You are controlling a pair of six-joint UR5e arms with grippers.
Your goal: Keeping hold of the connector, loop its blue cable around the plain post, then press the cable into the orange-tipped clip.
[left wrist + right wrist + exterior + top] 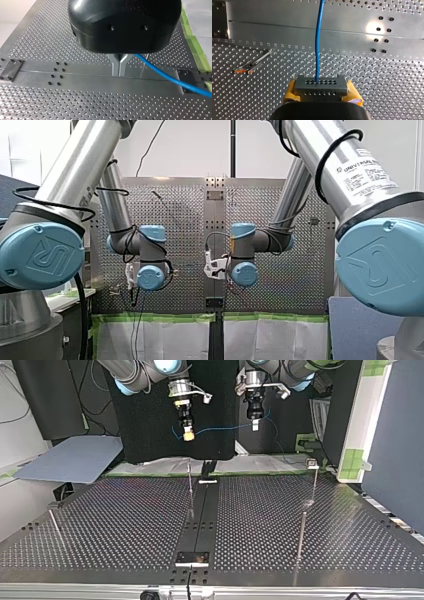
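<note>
My right gripper [321, 93] is clamped on the connector [319, 85], a grey block squeezed between yellow pads [291, 91]. The blue cable [318, 37] runs straight out of it, ahead of the gripper. Only the right wrist view shows this grip. It is also the only view that shows the orange tips of the clip [244, 70], which is off to one side of the connector and well apart from it, on the table [125, 525].

The left wrist view shows my left gripper [119, 67] with its metal fingers [115, 65] pressed together. The cable comes out right beside them, and I cannot tell whether it is pinched.

The top view alone shows both grippers high over the table's far edge. The cable is strung between them, clear of the plain post [190, 487] standing near that edge.
</note>
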